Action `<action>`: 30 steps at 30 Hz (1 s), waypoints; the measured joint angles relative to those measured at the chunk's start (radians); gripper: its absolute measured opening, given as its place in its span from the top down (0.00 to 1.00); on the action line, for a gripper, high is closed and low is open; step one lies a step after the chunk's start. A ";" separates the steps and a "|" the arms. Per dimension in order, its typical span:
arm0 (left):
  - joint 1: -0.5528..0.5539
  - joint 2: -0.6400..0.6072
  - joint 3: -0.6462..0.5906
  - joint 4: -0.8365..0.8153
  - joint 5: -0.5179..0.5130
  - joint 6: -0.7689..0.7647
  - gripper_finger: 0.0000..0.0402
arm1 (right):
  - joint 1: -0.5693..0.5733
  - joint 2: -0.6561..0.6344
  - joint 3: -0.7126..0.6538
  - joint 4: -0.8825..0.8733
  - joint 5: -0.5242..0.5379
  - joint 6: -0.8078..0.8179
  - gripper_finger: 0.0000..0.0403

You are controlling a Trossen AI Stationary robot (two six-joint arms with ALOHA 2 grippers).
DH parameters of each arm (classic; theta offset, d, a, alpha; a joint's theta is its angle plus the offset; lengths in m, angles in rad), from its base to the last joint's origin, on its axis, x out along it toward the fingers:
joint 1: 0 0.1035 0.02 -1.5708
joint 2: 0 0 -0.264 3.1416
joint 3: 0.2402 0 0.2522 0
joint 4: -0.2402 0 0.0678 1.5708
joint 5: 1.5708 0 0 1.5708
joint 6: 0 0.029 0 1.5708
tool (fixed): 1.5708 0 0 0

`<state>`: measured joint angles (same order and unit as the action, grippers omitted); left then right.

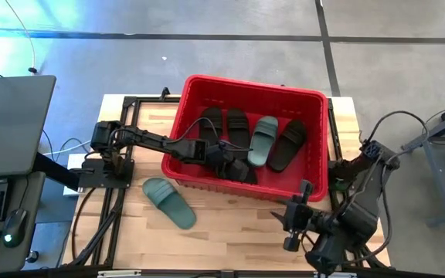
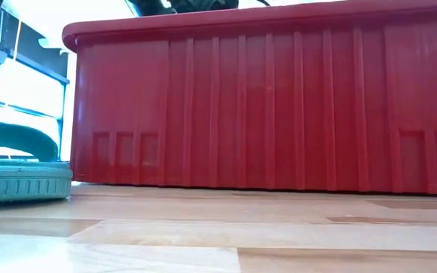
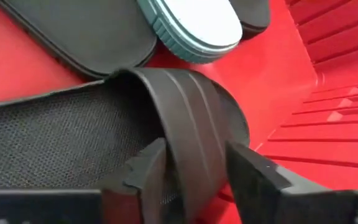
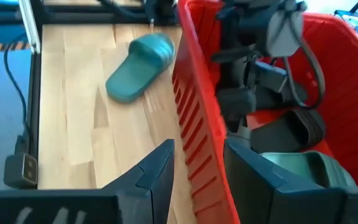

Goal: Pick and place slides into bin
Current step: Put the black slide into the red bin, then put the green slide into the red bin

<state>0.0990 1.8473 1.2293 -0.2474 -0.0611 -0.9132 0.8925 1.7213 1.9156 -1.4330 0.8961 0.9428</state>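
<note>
The red bin (image 1: 246,83) stands mid-table. On its floor lie black slides (image 1: 211,123) and one teal slide (image 1: 265,140). My left gripper (image 1: 229,164) reaches into the bin near its near wall. It is open, with the strap (image 3: 191,124) of a black slide (image 3: 55,137) between its fingers. That slide rests sole down on the bin floor. A second teal slide (image 1: 168,202) lies sole down on the wooden table, left of the bin's near corner. My right gripper (image 4: 197,180) hovers open above the bin's near wall (image 4: 197,124), with nothing held. My left gripper has one finger (image 3: 148,177) under the strap over the mesh footbed and the other finger (image 3: 253,180) outside it, toward the toe. The fingers slant down across the strap. I cannot tell whether they touch it. The slide lies flat on the bin floor.
A laptop (image 1: 6,131) sits on a stand beyond the table's left edge. Bare wood lies in front of the bin (image 2: 264,106), where the teal slide (image 2: 17,178) shows at the low view's left. The left arm (image 4: 253,56) stands left of the bin and reaches into it.
</note>
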 joint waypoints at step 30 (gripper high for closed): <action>-0.017 -0.074 0.509 -0.344 0.101 0.429 0.57 | 0.021 0.046 0.000 -0.086 -0.034 0.047 0.68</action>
<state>0.0818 1.7734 1.7381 -0.5917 0.0395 -0.4839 0.9131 1.7668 1.9156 -1.5192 0.8618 0.9893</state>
